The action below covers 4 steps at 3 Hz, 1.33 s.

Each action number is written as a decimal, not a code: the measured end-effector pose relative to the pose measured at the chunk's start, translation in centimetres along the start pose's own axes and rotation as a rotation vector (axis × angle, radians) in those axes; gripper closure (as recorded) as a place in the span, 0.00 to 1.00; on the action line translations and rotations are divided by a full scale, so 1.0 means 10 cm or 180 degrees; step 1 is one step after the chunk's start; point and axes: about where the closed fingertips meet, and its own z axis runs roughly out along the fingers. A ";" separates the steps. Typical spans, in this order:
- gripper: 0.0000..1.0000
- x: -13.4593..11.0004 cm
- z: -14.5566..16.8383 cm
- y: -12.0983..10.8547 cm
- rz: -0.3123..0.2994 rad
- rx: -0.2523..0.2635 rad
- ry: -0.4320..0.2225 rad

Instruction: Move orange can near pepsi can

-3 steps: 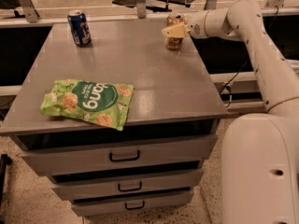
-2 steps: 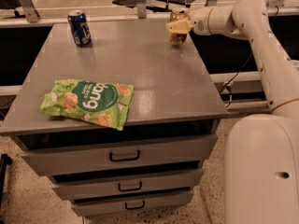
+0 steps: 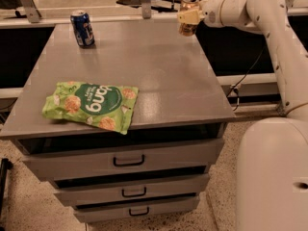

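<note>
While the gripper (image 3: 189,17) is clamping the orange can (image 3: 187,29) upright over the table's (image 3: 159,66) far corner on the arm's side, the pepsi can (image 3: 82,29) is standing well apart at the opposite far corner. Nothing is blocking the path between them; the green snack bag (image 3: 91,104) is lying near the front.

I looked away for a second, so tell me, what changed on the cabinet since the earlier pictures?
The end effector, clamped on the orange can, has lifted it off the cabinet top at the far right corner. The pepsi can at the far left and the green snack bag near the front have not moved.
</note>
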 end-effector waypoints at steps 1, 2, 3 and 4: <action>1.00 0.03 0.05 0.09 -0.0002 -0.0091 0.0031; 1.00 -0.26 0.04 0.32 -0.0075 -0.0154 -0.0101; 1.00 -0.84 -0.08 0.72 -0.0086 -0.0080 -0.0357; 1.00 -1.02 0.10 1.29 -0.0004 -0.0140 -0.0448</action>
